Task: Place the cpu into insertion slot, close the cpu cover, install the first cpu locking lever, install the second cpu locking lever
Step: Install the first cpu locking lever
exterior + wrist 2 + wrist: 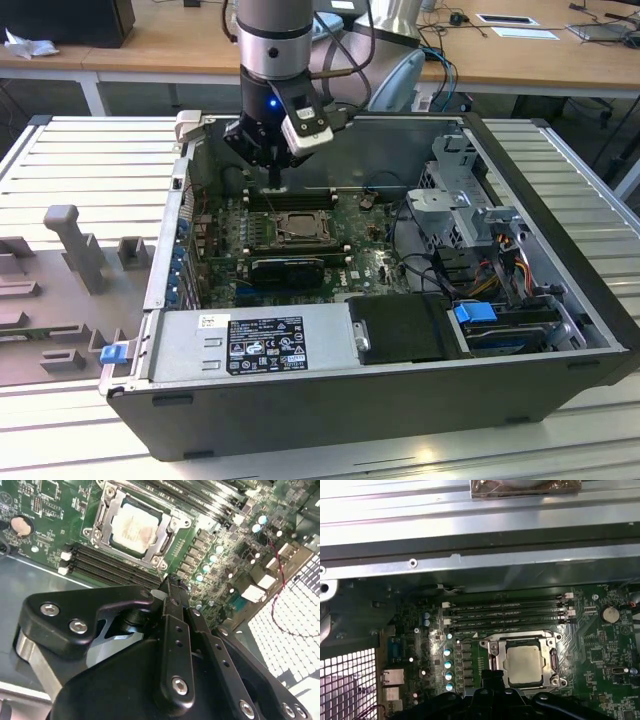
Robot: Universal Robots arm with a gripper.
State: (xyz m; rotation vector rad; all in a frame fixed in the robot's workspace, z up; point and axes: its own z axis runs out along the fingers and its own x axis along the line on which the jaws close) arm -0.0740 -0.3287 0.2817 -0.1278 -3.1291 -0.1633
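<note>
Inside the open computer case [560,330], item by item. Motherboard [360,262]: lying flat on the case floor. Gripper [171,585]: fingers together, holding nothing, hovering over the memory slots [505,612] just beside the insertion slot [290,228]. Cpu cover [107,520]: looks lowered, framing the cpu [132,527], which sits square in the slot. Locking levers: I cannot tell whether latched. My judgement: lever stage; I would press with the closed tip, slowly, staying clear of the memory slots.

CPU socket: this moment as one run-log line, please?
pale silvery square cpu: in dark-rimmed insertion slot | thin silver frame cpu cover: down around it | black end effector: shut, empty, near slot
</note>
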